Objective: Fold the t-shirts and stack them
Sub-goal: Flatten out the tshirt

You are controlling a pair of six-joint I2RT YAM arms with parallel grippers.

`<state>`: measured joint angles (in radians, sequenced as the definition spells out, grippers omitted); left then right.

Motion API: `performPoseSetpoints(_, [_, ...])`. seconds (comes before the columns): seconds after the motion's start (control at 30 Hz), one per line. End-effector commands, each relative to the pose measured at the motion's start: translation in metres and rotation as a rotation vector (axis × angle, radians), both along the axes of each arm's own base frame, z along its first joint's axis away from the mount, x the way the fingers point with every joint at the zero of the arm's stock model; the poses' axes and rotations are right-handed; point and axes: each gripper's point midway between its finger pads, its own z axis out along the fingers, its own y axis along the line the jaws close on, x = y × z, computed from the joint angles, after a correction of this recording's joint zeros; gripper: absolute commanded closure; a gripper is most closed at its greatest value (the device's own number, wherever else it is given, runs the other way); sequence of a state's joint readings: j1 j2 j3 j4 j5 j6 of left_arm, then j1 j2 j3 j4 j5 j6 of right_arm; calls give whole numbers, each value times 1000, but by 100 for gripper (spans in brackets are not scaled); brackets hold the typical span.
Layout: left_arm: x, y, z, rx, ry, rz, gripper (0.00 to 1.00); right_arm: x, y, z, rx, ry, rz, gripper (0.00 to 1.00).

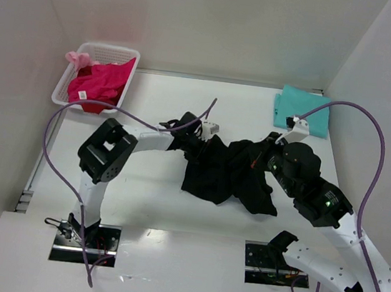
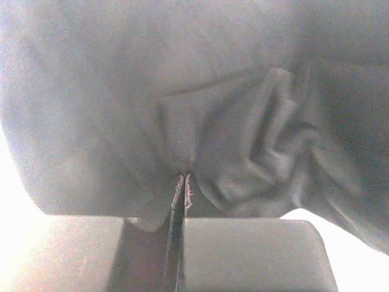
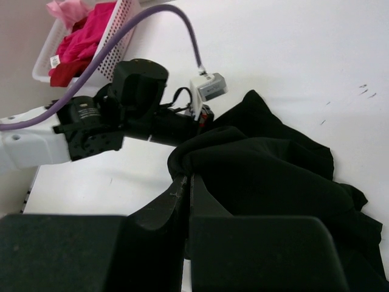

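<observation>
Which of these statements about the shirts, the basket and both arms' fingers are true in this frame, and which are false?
1. The black t-shirt lies crumpled between the two arms. True.
2. The teal t-shirt sits in the basket. False: it lies on the table at the far right; the basket holds the magenta-pink t-shirt.
3. The left fingers are shut on the black t-shirt. True.
4. The right fingers stand wide open over bare table. False: they are shut on a fold of the black t-shirt.

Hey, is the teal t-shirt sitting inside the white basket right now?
No, the teal t-shirt lies on the table at the far right, while the white basket at the far left holds the magenta-pink shirt.
</observation>
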<state>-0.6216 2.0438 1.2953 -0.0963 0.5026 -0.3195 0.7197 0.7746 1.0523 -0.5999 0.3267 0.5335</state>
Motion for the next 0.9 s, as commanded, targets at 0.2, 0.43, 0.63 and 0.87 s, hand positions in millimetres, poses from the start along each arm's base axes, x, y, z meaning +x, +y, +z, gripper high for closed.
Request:
performPoseSetpoints(0.2, [63, 72, 246, -172, -463, 292, 100, 12, -9, 34, 39, -137, -64, 97])
performPoseSetpoints(0.43, [69, 156, 369, -171, -774, 587, 100, 35, -20, 78, 86, -298, -177, 97])
performPoseSetpoints(0.63, [57, 238, 429, -171, -919, 884, 100, 55, -37, 128, 88, -457, -326, 97])
performPoseSetpoints(0.87, [54, 292, 462, -100, -1011, 1052, 100, 82, -56, 177, 61, -572, -490, 99])
